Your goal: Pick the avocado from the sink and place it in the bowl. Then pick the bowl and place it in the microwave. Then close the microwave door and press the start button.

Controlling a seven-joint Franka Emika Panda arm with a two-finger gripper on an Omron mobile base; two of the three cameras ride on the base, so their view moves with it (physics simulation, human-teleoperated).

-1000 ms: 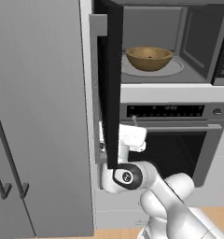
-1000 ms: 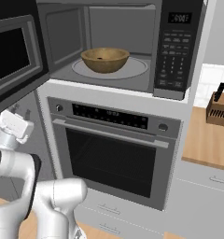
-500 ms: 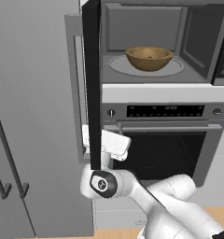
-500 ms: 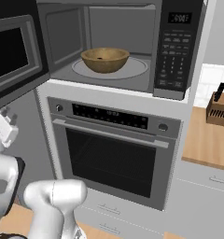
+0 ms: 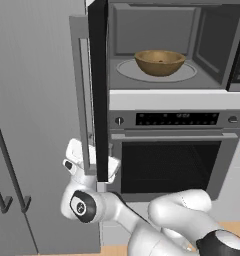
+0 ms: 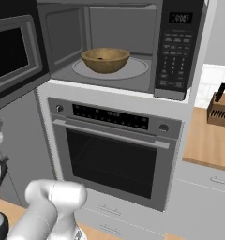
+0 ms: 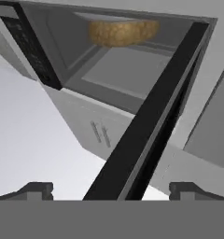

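Grey kitchen with tall cabinet fronts (image 5: 37, 125) on the left side. Down low in front of them, gripper (image 7: 112, 189) with its two fingers spread wide apart, holding nothing. Sits under the bottom corner of the microwave door (image 5: 98, 90), with the door's dark edge running up between the two finger tips in the hand view. Hard to tell whether either finger touches the door. Door wide open, swung out to the left, seen edge-on from the left base view. Behind it, microwave (image 6: 180, 51) with its dark keypad strip on the right. Inside, bowl (image 5: 159, 62) of light-brown wood, upright on the round glass plate (image 5: 184, 75), near the middle. Tiny dark spot (image 6: 101, 58) inside the bowl, too small to tell what. Below the microwave, big oven (image 6: 119, 159) with its wide window, shut. Off to the right, wooden counter (image 6: 208, 145) with a knife block (image 6: 221, 108) on it.
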